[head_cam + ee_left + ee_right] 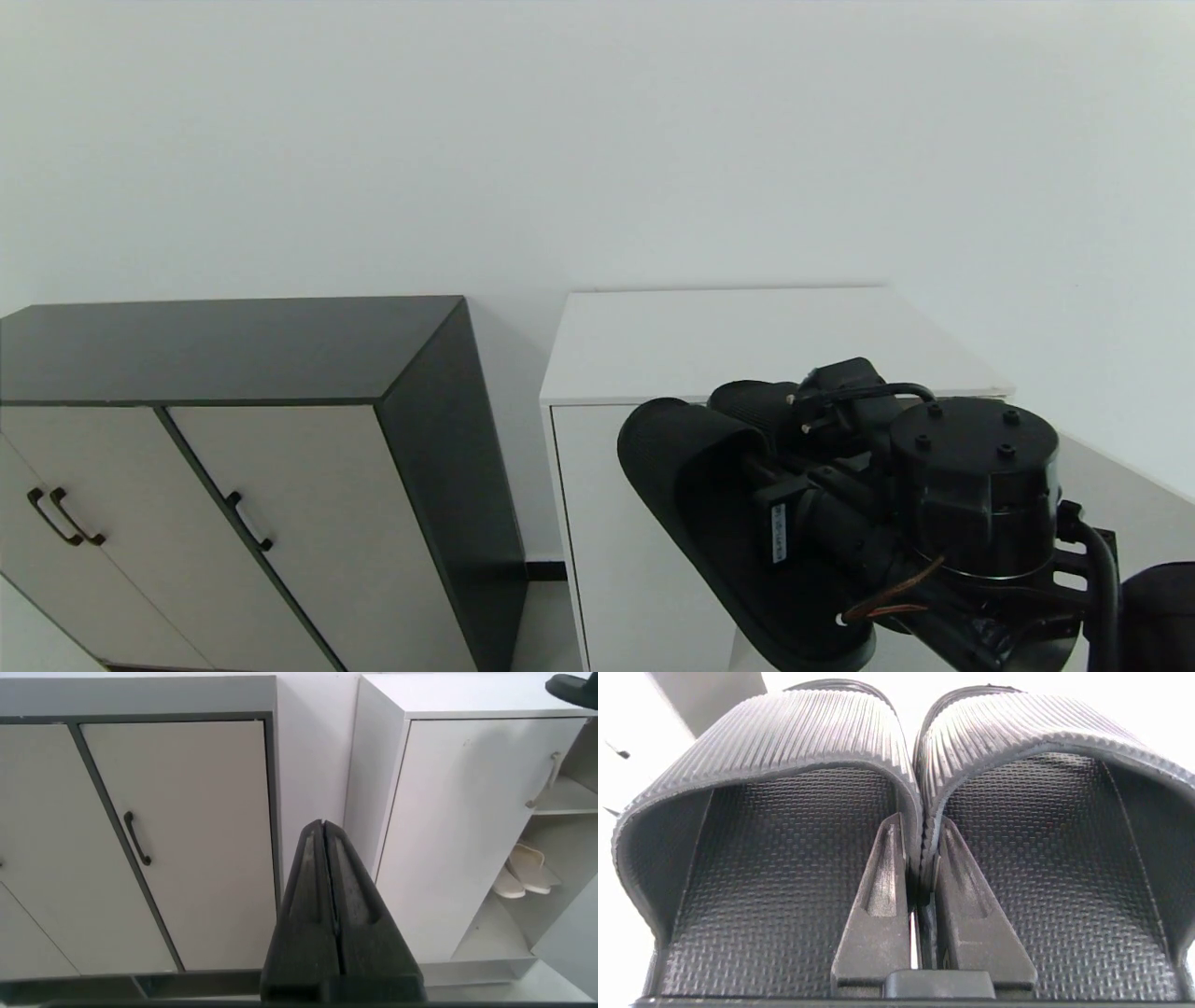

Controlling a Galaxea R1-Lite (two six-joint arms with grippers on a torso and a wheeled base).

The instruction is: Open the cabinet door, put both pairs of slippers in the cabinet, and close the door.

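Right gripper [920, 849] is pinched narrow on the black slippers [691, 485], its two fingers reaching inside them, one into each, and clamping their touching inner walls together. The pair sits side by side, strap openings facing the wrist. Seen from the head, the slippers hang in front of the white cabinet [728, 345], near its top edge, with their long axis slanting: ribbed strap ends raised and nearer the cabinet, heels lower and nearer the robot. The right arm's wrist sits just behind the heels, in front of the cabinet's face.

Inside the white cabinet, next to a door panel [467, 831] with a pale handle, a compartment stands open. A pair of white slippers [523, 870] lies side by side in its lower part, under a shelf [565, 798].

Left gripper [323, 831] has its fingers pressed flat together with nothing between them. It is held well back from the white cabinet, pointing roughly at the gap between it and the dark-topped cabinet [233, 355] beside it, whose pale doors are shut.
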